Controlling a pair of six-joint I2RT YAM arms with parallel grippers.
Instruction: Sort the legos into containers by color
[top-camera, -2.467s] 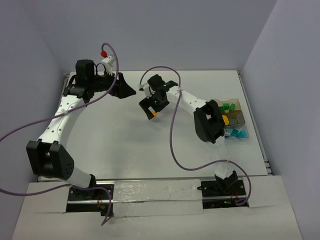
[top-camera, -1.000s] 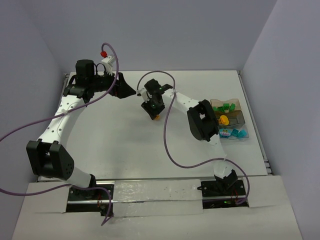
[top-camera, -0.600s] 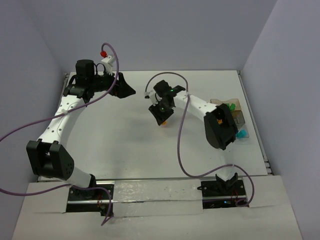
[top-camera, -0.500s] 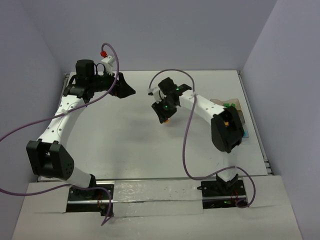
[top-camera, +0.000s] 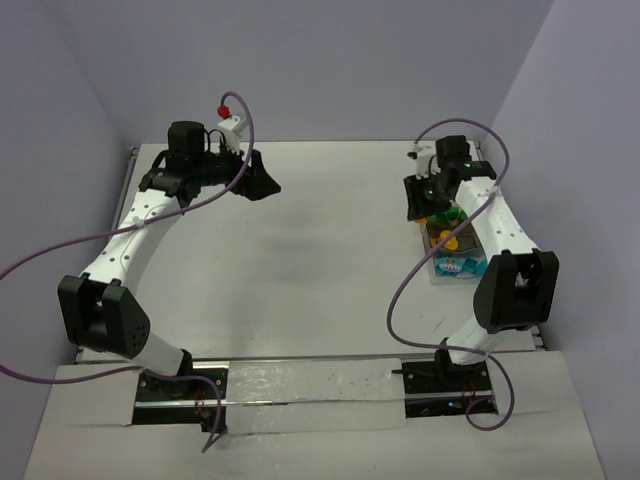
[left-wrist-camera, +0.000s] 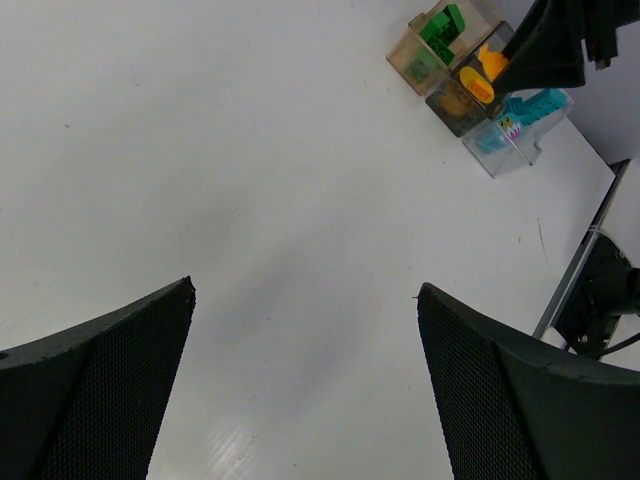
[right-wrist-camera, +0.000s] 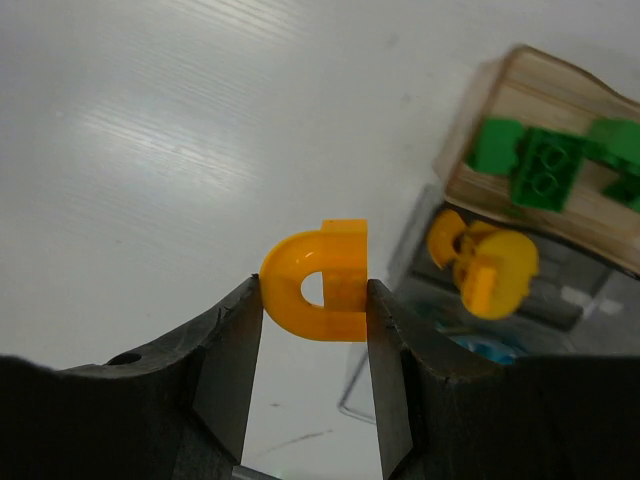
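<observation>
Jaws of the right gripper (right-wrist-camera: 313, 300) are being pressed against both sides of an orange arch-shaped lego (right-wrist-camera: 320, 282), just beside the containers (left-wrist-camera: 452, 102). Jaws of the left gripper (left-wrist-camera: 305, 295) are being held wide apart on nothing, well away from the containers. Green legos (right-wrist-camera: 540, 165) are being housed in the containers' tan-brown box (right-wrist-camera: 565, 215), round orange legos (right-wrist-camera: 490, 265) in the middle section (right-wrist-camera: 565, 300), teal legos (left-wrist-camera: 525, 105) in the clear box (left-wrist-camera: 505, 152).

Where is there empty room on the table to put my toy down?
The big white middle of the table, between the left claw and the containers, is bare. The right side is crowded: the right claw holds an orange lego by them.
</observation>
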